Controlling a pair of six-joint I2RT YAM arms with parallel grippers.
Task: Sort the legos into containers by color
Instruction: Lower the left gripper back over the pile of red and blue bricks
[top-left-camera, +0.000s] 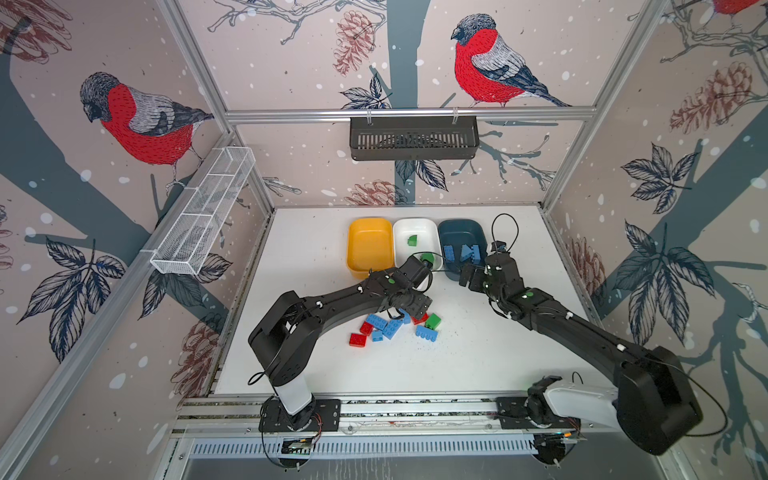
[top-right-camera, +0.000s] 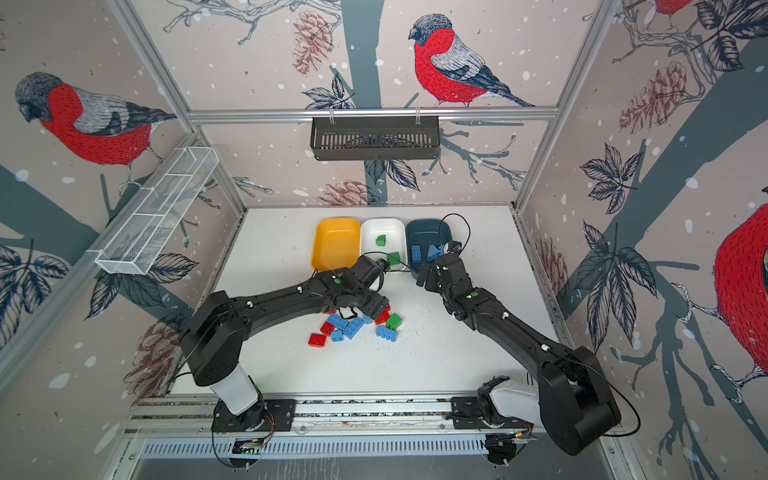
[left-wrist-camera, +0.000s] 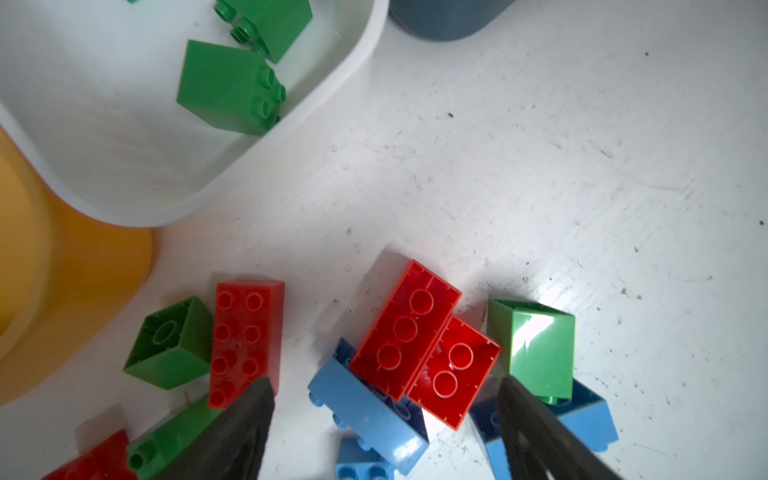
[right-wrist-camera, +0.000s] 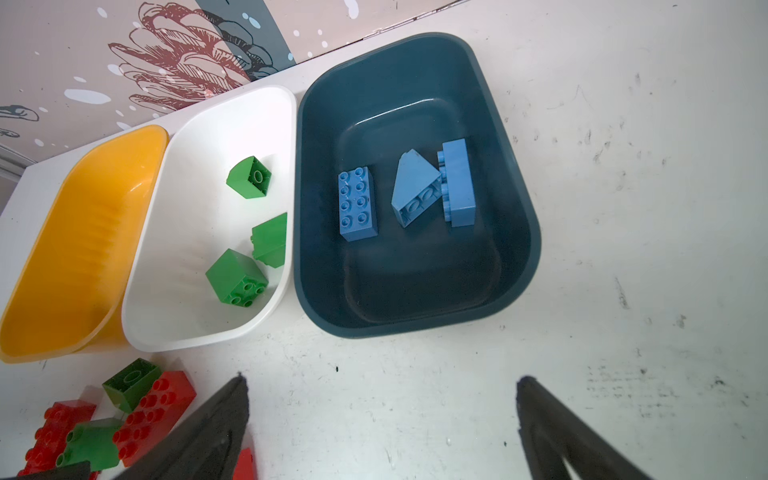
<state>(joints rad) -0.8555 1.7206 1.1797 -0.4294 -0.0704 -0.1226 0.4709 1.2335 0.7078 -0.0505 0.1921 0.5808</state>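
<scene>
Along the far side of the white table (top-left-camera: 478, 365), in both top views, the three containers stand in a row, rim to rim: a yellow tub (top-left-camera: 370, 245) on the left, a white tub (top-left-camera: 426, 232) in the middle and a teal tub (top-left-camera: 459, 232) on the right. Loose legos (top-left-camera: 392, 328) in red, green and blue lie heaped mid-table, nearer than the tubs. The left gripper (top-left-camera: 409, 312) hangs over the far edge of that heap. The right gripper (top-left-camera: 469, 277) hangs at the near edge of the teal tub.

Seen from the left wrist, the left gripper (left-wrist-camera: 385, 386) has its fingers spread with nothing clamped. Two red bricks (left-wrist-camera: 405, 328), undersides up, rest on a blue brick (left-wrist-camera: 370, 411) between the fingers. A green brick (left-wrist-camera: 536, 345) lies just beside one finger.

Seen from the right wrist, the right gripper (right-wrist-camera: 383, 380) stands wide, with only bare table between its fingers. Past them the teal tub holds three blue bricks (right-wrist-camera: 357, 203), and the white tub holds three green bricks (right-wrist-camera: 237, 276).
</scene>
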